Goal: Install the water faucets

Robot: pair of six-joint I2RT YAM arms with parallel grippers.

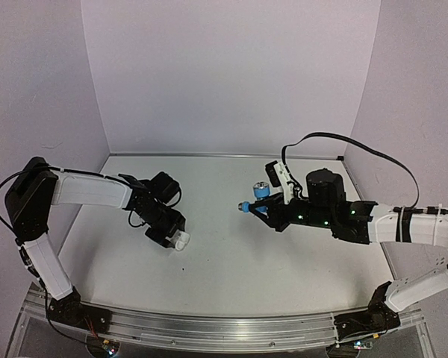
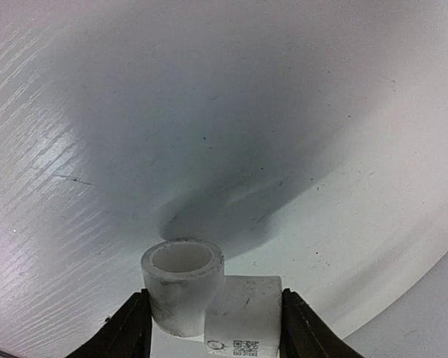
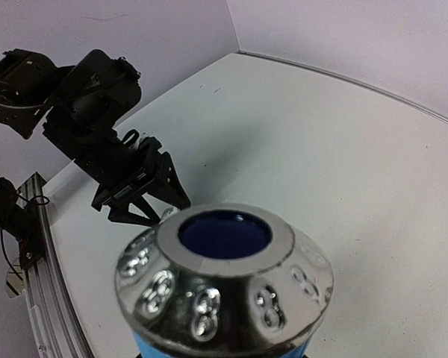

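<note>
My left gripper (image 1: 175, 238) is opening around the white plastic fitting (image 1: 181, 241), low over the table left of centre. In the left wrist view the fitting (image 2: 209, 302) is an elbow piece with an open round socket facing the camera, between both black fingers (image 2: 127, 332). My right gripper (image 1: 260, 208) is shut on the light-blue tap body (image 1: 261, 192), held above the table right of centre, pointing toward the left arm. In the right wrist view the tap (image 3: 224, 272) fills the bottom of the frame with a chrome collar and dark blue bore; my fingers are hidden behind it.
The white table (image 1: 231, 261) is bounded by purple walls at the back and sides. A metal rail (image 1: 209, 328) runs along the near edge. A black cable (image 1: 358, 145) loops above the right arm. The left arm shows in the right wrist view (image 3: 127, 175).
</note>
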